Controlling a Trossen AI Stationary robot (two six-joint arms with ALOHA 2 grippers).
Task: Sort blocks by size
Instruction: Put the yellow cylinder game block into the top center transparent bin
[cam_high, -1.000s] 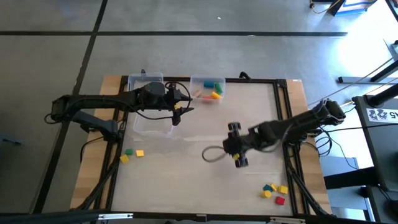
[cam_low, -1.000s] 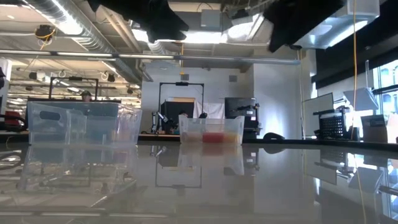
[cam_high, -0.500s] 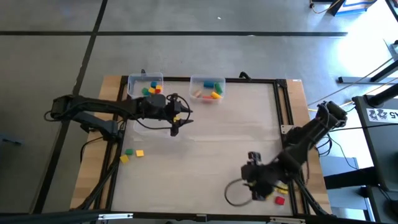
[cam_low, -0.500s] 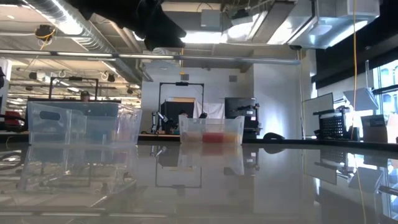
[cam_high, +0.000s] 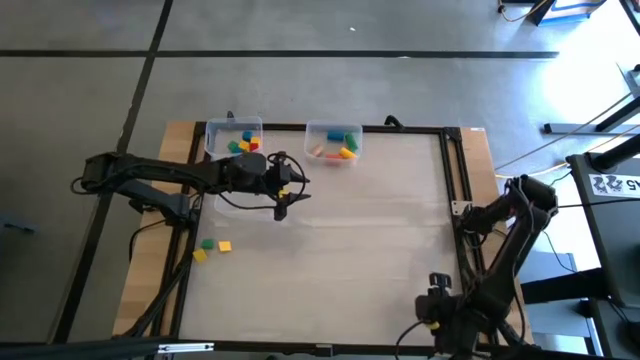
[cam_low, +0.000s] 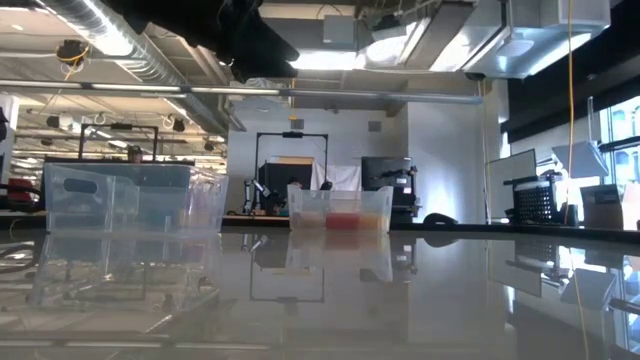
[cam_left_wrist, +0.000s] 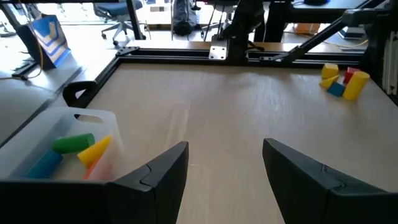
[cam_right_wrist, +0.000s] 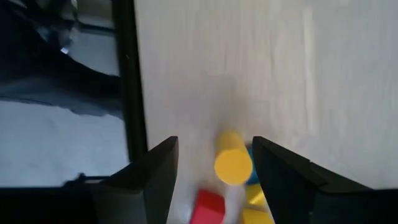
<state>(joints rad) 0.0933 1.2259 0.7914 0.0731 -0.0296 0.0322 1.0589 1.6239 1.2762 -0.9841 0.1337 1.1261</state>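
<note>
Blocks by the near right corner of the desk are what the right hand (cam_right_wrist: 212, 165) is hovering over just now, its two fingers spread apart and gripping nothing. Between them, in the right wrist view, sits a yellow cylinder (cam_right_wrist: 233, 164), with a red block (cam_right_wrist: 209, 206) and more yellow pieces crowded against it. From above, the right hand (cam_high: 447, 308) hangs right at the desk's front edge, covering that pile.

To do this pick well, I reckon it should settle on one piece only. The yellow cylinder looks best placed, but its neighbours are touching it, so the fingers ought to come down either side without nudging the red block, and close across the round sides squarely or it may roll away.

Further off, the left hand (cam_high: 283, 200) waits open and empty over the back left of the desk (cam_high: 330, 250), near the left bin (cam_high: 234, 130) and the second bin (cam_high: 333, 132), both already holding coloured blocks. A small group of blocks (cam_high: 212, 248) lies loose on the left side.
</note>
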